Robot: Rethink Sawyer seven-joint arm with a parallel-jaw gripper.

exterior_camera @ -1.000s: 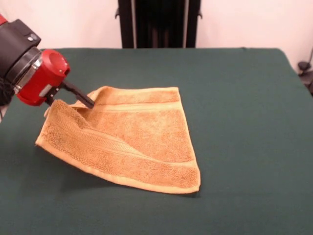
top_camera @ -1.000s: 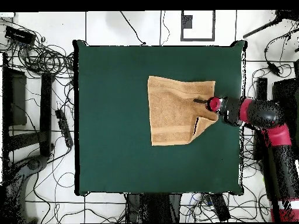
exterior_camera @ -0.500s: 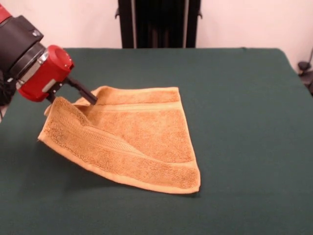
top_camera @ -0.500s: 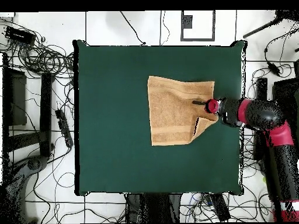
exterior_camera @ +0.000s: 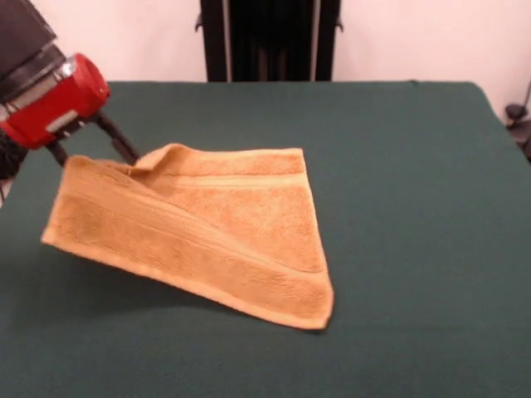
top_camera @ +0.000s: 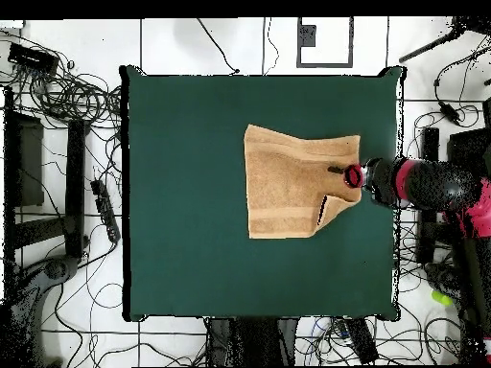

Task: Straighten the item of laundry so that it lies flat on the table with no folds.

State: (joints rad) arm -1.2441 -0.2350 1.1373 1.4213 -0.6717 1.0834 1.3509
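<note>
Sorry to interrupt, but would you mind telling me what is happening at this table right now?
The Sawyer arm's hand grips one corner of an orange-tan terry towel and holds that side lifted off the green table. The rest of the towel lies on the cloth, with the raised part draped over it, so it is not yet flat.

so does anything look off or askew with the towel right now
Yes. The towel isn't flat: the end effector holds one corner lifted off the table, so that side hangs raised and folded over, casting a shadow beneath. The opposite edge lies on the cloth.
</note>
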